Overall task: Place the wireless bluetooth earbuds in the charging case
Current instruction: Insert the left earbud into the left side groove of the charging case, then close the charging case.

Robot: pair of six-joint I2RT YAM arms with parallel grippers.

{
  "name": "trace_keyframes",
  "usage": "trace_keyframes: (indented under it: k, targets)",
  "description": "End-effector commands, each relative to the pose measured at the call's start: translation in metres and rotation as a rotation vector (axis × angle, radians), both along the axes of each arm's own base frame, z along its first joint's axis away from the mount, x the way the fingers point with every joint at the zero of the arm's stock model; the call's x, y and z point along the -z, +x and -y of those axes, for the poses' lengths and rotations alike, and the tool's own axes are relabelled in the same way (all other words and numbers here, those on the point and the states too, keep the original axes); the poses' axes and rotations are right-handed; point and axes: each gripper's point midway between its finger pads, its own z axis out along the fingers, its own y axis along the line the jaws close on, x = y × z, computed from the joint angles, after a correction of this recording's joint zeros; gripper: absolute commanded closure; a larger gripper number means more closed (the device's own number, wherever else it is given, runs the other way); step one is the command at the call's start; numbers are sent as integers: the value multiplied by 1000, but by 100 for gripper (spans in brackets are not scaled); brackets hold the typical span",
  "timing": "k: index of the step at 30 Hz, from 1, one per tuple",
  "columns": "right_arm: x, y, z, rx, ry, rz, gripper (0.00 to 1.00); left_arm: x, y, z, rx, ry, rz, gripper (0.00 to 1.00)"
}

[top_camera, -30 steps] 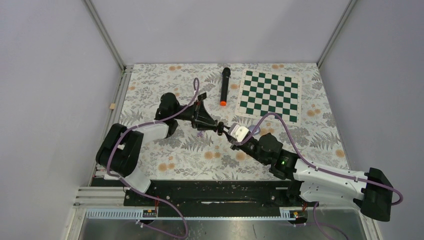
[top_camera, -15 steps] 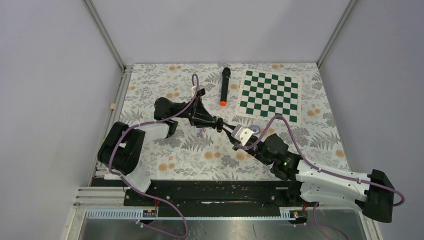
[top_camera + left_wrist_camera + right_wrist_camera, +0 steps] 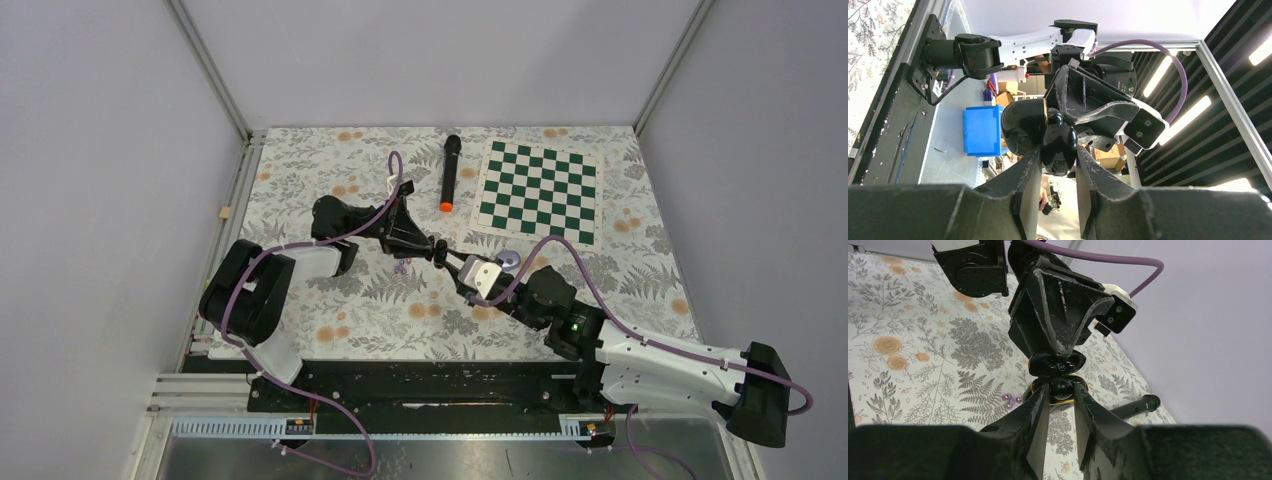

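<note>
**Charging case gripped in the air between both arms**

At the left gripper (image 3: 1058,151): jaws closed tight on the glossy black charging case (image 3: 1023,125), held off the cloth. At the right gripper (image 3: 1060,386): jaws narrow, one finger on each side of the case's lower black half with the gold rim. Not possible to tell whether pressing it or only standing beside it. Not possible either to see inside the case.

On the upper half of the case, a small round logo (image 3: 1058,367), letters too small to read. On the right arm's base, a white tag (image 3: 937,88), also not readable.

Below the case and a little to the left in the right wrist view, a few pale purple earbuds (image 3: 1018,399), loose on the floral tablecloth (image 3: 908,340), apart from both grippers.

Farther out, near the far edge, a black microphone (image 3: 448,172) with an orange end. Just beside it on the right, a green-and-white chessboard mat (image 3: 540,192). Both well apart from the grippers.

From above, case almost hidden where the two gripper heads meet tip to tip; purple cables (image 3: 560,245) looping over the arms. In the left wrist view, body of the right gripper directly behind the case, and a blue bin (image 3: 980,130) beyond the table.
</note>
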Motion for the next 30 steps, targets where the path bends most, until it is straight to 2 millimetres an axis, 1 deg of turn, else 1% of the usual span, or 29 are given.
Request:
trace_keyframes:
  k: [1,4,7,11,14,18,21,22,23,24,27,30]
  targets:
    - [0,-6,-1,-27,-21,-15,66,-15,3,2,-24,-61,97,100]
    - [-1,-7,0,-27,-16,-23,61,-14,3,2,-23,-59,94,100]
    - [-1,-7,-1,-28,-9,-35,52,-14,3,2,-22,-59,98,100]
    - [-5,-7,0,-25,16,-42,43,-14,3,2,-22,-60,99,100]
    - [-10,-5,4,0,48,-45,35,-14,2,2,-22,-60,100,100]
    - [-20,2,18,88,124,-96,24,-12,2,2,-23,-59,104,100]
    - [-25,13,34,204,182,-204,18,-7,2,2,-28,-57,107,100]
    - [-19,16,41,249,173,-259,16,-5,2,2,-32,-56,108,100]
    - [-22,21,46,291,203,-298,14,-2,2,2,-35,-55,107,100]
    - [-17,23,53,327,199,-349,14,-1,2,2,-39,-56,110,100]
    - [-11,28,66,372,256,-521,15,3,3,2,-47,-55,110,100]
    - [-6,35,80,404,334,-667,21,3,2,2,-48,-58,123,100]
